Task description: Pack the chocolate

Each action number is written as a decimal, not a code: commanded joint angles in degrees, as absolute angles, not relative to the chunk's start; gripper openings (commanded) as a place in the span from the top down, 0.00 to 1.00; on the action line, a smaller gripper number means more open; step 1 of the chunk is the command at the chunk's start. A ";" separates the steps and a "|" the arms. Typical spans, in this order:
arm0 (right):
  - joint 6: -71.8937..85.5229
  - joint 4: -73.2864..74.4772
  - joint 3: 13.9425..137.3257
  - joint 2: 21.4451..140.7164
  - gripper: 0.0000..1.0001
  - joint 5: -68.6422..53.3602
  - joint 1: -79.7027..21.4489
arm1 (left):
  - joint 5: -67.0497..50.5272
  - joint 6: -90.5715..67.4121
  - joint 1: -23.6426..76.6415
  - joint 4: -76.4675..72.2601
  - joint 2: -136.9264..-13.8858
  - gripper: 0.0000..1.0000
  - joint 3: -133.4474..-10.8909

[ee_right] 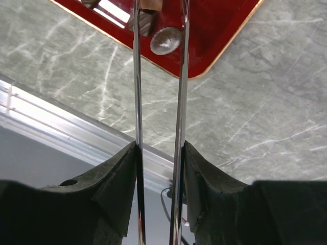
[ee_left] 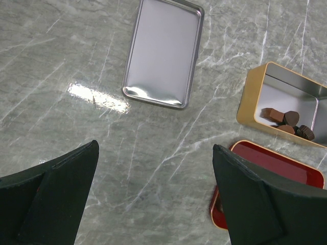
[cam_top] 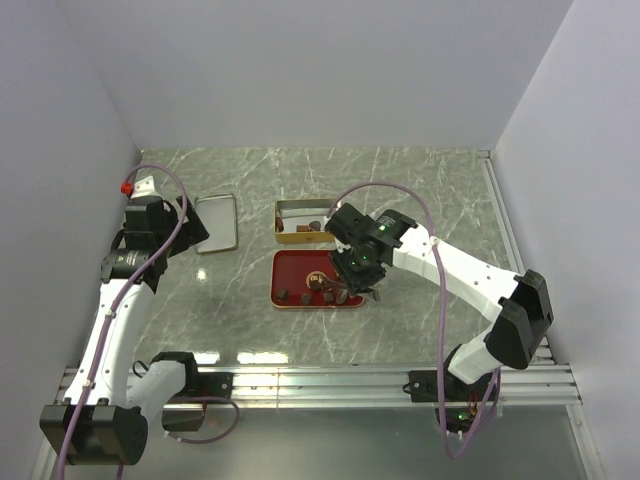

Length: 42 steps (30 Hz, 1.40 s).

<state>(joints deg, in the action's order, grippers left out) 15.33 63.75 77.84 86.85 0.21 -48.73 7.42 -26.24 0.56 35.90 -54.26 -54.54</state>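
Observation:
Several small dark brown chocolates [cam_top: 305, 297] lie on the red tray [cam_top: 295, 268]. A few more [ee_left: 286, 120] sit inside the gold tin [ee_left: 250, 107], which also shows in the top view [cam_top: 283, 225]. My right gripper [ee_right: 159, 145] is shut on long metal tongs [ee_right: 181, 76] and hovers over the tray's right part [cam_top: 355, 275]. A dark chocolate [ee_right: 145, 20] lies between the tong blades near their tips; whether it is pinched I cannot tell. My left gripper [ee_left: 156, 148] is open and empty above bare table, left of the tray [ee_left: 276, 163].
A flat silver tin lid [ee_left: 163, 51] lies on the marble left of the tin, also in the top view [cam_top: 216, 222]. An aluminium rail [ee_right: 51, 117] runs along the table's near edge. White walls enclose the table on three sides.

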 commanded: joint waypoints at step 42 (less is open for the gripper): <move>15.38 68.38 95.88 89.82 0.72 2.20 -48.87 | 7.73 -26.54 0.26 34.37 -52.82 0.00 -53.88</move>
<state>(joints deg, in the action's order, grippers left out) 15.14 67.99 92.23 89.43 0.97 -48.77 7.38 -26.24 0.56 35.81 -54.04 -53.69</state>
